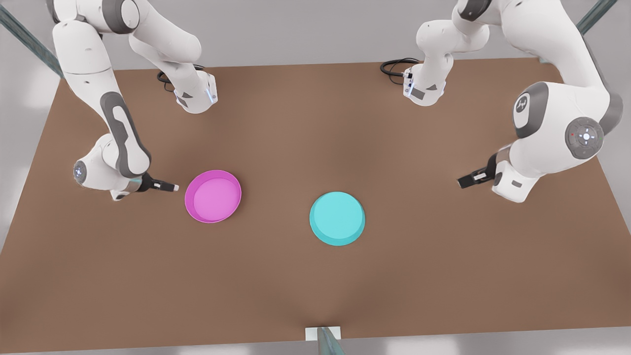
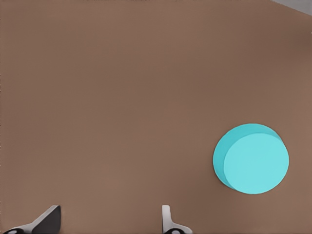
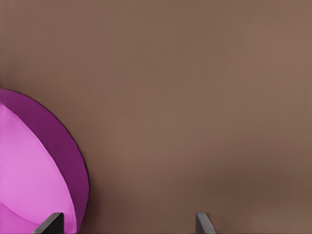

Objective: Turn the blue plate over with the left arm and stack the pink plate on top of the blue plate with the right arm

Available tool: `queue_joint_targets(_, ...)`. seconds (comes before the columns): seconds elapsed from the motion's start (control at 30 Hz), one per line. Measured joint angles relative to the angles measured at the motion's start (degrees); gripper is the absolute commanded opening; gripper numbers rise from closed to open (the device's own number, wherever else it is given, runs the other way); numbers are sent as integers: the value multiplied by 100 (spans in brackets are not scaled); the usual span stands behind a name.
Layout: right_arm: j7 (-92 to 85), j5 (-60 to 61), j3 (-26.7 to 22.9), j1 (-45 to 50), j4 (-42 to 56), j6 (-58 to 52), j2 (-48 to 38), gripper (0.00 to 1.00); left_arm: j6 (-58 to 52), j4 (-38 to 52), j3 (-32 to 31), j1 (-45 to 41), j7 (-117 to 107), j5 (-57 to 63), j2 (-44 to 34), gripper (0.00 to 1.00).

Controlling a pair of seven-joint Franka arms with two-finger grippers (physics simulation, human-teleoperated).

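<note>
Neither plate is in a grip yet, so both steps look still to do. The blue plate [image 1: 337,218] lies near the middle of the brown table [image 1: 315,286], its flat base facing up and rim down, well apart from the pink plate [image 1: 213,195], which sits rim-up toward the front view's left with nothing in it. The right gripper [image 1: 170,187] hovers just beside the pink plate, jaws spread and empty. The left gripper [image 1: 466,180] hangs well off at the front view's right, fingers [image 2: 166,219] parted, holding nothing, the blue plate [image 2: 251,158] some way ahead.
</note>
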Motion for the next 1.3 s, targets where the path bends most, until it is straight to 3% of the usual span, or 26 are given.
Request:
queue_joint_targets(0.13, -135, 410, 165, 653, -407, 1097, -354, 100, 13, -32, 42, -33, 376, 66, -40, 100)
queue_joint_targets(0.27, -258, 593, 175, 678, -517, 1728, -247, 100, -69, -64, 44, -62, 664, 90, -63, 100)
queue_joint_targets(0.7, -525, 864, 228, 870, -517, 2295, 109, 100, -332, -66, 45, -71, 1246, 100, -38, 100)
queue_joint_targets(0.8, -586, 895, 230, 870, -516, 2312, 116, 47, -367, -64, 35, -74, 1317, 97, -42, 100)
queue_joint_targets(0.83, -613, 907, 230, 869, -514, 2312, 117, 38, -377, -63, 31, -78, 1335, 96, -53, 100)
queue_joint_targets(1.0, -743, 936, 231, 874, -503, 2306, 137, 23, -468, -38, 27, -80, 1399, 93, -95, 100)
queue_joint_targets(1.3, -946, 919, 228, 755, -363, 2052, -14, 21, -633, 19, -42, -78, 1479, -297, -156, 100)
